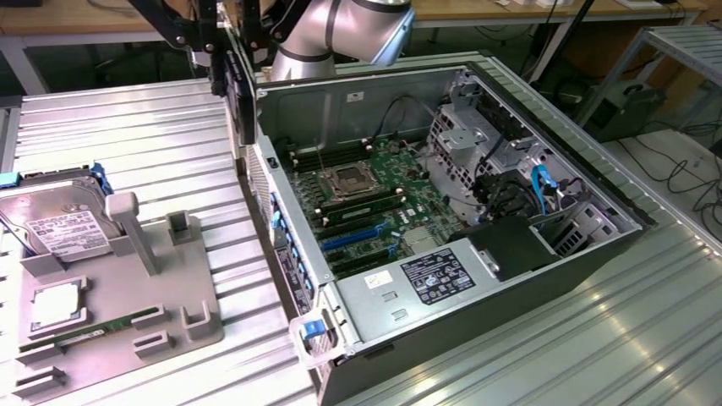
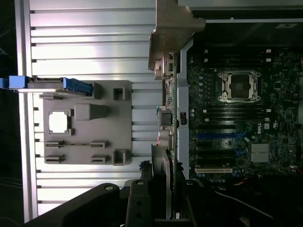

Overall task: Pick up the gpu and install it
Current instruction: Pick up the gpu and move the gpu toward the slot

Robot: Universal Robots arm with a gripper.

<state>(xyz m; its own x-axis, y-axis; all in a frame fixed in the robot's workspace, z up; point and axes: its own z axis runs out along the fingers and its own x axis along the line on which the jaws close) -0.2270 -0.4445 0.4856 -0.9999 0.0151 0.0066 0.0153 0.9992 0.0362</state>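
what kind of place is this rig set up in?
Probably a robotics lab test bench: an open computer case lies on a ribbed metal table, a grey parts holder carries a hard drive, and the end effector holds a graphics card.

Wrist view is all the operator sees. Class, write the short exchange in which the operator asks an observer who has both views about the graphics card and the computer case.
Operator: Is the card down in a slot?
Observer: No. In the exterior view the graphics card hangs on edge from the hand, up at the rim of the case, well above the main board.
Operator: What sits past the slots?
Observer: A power supply with a dark label, at that end of the case.
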